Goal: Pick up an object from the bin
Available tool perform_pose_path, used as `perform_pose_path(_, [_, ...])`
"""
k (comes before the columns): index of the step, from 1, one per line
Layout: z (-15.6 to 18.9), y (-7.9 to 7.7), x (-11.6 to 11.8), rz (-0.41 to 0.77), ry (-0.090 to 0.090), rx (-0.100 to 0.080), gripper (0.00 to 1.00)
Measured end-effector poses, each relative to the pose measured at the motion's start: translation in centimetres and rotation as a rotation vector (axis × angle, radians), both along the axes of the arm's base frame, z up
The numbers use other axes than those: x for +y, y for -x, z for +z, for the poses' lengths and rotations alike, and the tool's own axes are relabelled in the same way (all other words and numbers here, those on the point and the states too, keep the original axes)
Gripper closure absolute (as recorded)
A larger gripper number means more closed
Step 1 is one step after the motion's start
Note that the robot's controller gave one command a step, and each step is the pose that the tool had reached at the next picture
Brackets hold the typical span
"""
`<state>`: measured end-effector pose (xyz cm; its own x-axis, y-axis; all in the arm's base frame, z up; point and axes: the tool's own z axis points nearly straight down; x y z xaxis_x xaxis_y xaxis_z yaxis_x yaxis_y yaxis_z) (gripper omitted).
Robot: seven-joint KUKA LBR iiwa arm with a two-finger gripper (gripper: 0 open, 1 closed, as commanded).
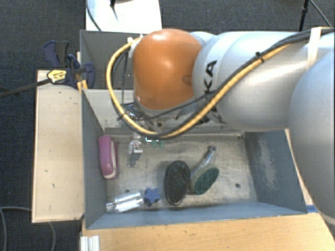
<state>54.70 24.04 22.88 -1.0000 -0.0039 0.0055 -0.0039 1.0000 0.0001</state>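
Note:
My gripper (135, 153) hangs low under the orange wrist cover, near the bin's back wall and left of centre. A pink oblong thing (107, 156) lies along the left wall, a short way left of the gripper and apart from it. A black oval brush (177, 182) lies on the floor to the gripper's lower right. Beside that brush rests a dark green round brush with a grey handle (204, 175). A clear small bottle beside a blue star-shaped thing lies by the front wall, below the gripper. Nothing shows in the gripper.
The arm and its orange cover hide the back part of the bin. Bare grey floor shows between the gripper and the black brush, and in the bin's right third.

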Motion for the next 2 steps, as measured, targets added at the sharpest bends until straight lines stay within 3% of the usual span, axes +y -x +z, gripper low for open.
perform_pose_path(1, [-14.2, 3.1, -1.3, 0.256, -0.003, -0.017, 0.0])
perform_pose_path(2, [-14.0, 3.6, -10.3, 0.298, -0.003, -0.032, 0.0])
